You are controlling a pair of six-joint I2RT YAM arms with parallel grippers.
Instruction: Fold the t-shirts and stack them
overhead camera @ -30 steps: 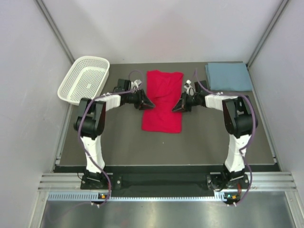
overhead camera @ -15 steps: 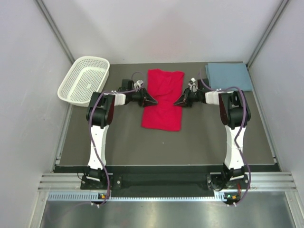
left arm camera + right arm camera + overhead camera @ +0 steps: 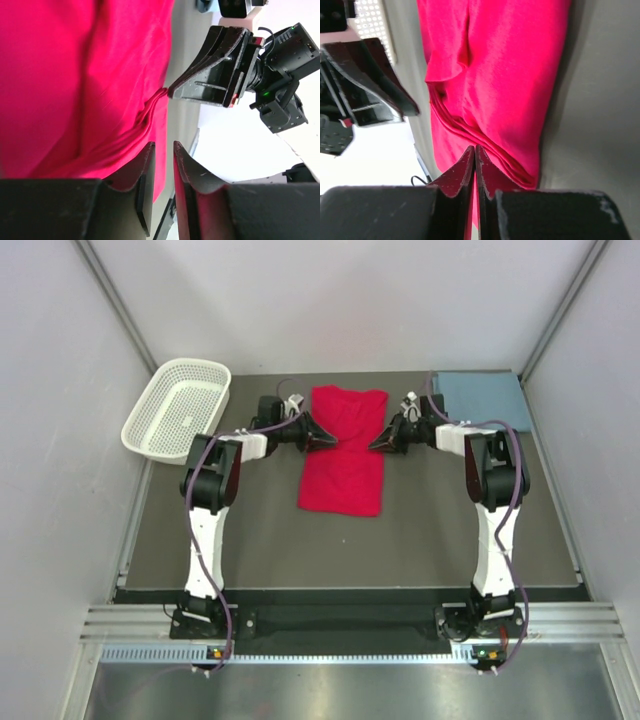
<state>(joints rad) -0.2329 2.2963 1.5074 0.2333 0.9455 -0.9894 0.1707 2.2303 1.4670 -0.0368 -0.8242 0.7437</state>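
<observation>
One clenched grip on red t-shirt (image 3: 342,465): right tool (image 3: 373,445); pinched cloth hidden.

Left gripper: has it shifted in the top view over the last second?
Yes. The left gripper has moved toward the table's far edge, along the bright red cloth t-shirt, judged against the white plastic mesh basket.

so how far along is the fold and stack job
Done: the blue-grey shirt lies folded at the far right corner. In hand: the red shirt is a long narrow strip, with only the right end effector pinching its side edge. Remaining: fold the red one shorter and stack the two, which lie apart.
</observation>
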